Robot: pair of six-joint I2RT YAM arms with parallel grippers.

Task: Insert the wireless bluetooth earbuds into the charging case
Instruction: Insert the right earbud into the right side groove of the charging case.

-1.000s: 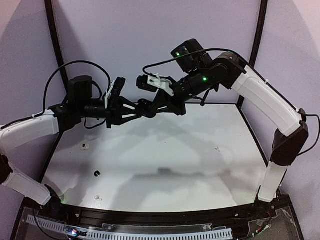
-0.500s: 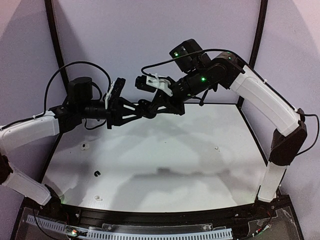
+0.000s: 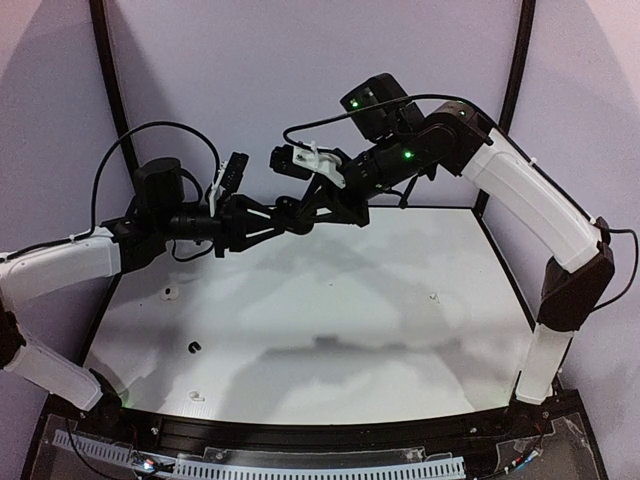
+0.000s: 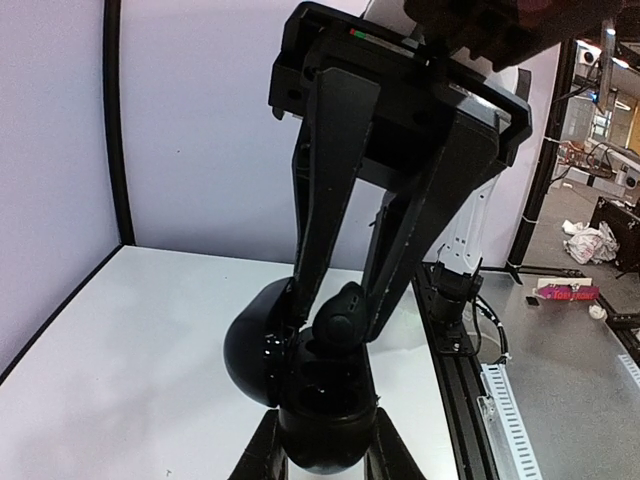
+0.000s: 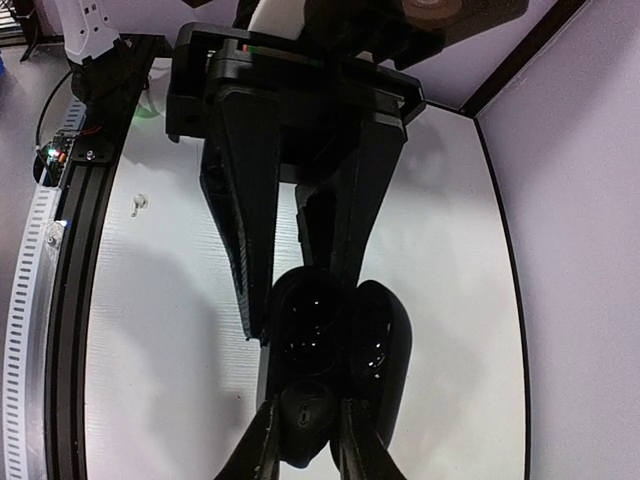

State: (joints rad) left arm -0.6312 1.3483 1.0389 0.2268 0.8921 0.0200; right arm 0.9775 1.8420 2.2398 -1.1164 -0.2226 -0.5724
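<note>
1. Two arms meet in mid-air above the far side of the table (image 3: 400, 330), tips nose to nose and well clear of the surface.
2. Left pincer (image 4: 327, 418) is clamped on the black charging case (image 4: 320, 395), with one finger on each flank of the lower body, and it holds the case up off the table.
3. Case is open: the lid (image 4: 250, 350) hangs out to one side. The right wrist view looks straight into its mouth and catches the glossy dark hollows inside.
4. Right pincer (image 5: 308, 408) comes in from the opposite side. Its two long fingers reach right to the case's mouth and are closed on a black earbud (image 4: 343, 308).
5. That black earbud sits pinched between the fingers, right at the rim of the case. From these angles I cannot tell whether it is already in a hollow or only at the edge.
6. Down on the left part of the table, a loose black bud (image 3: 193, 347) lies on its own.
7. Far white bud (image 3: 170, 293) lies behind it, toward the back, and a near white bud (image 3: 197, 396) lies close to the front edge. All three are well apart from the case overhead.
</note>
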